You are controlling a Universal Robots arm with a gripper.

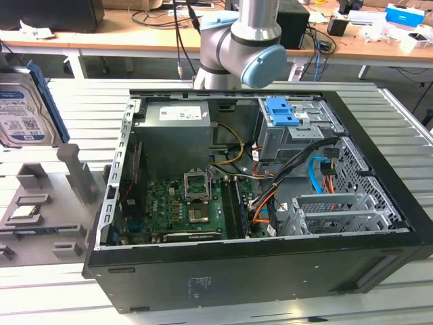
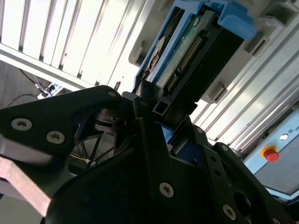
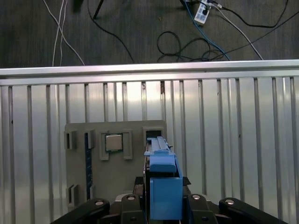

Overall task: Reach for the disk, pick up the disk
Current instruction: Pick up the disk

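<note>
1. As the first wrist view shows, the jaws are closed on the disk (image 3: 163,191), gripping its blue-framed sides.
2. It is held on edge above the grey tray (image 3: 117,179) on the slatted table (image 3: 233,140).

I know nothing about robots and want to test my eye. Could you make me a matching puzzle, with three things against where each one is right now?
Things:
1. the disk
2. the small square chip
3. the blue latch piece

Places:
A. seated in a pocket of the grey fixture
B. inside the open computer case, on the drive cage
C. held in the gripper, above the slatted table

Pairs: 1-C, 2-A, 3-B.
</note>
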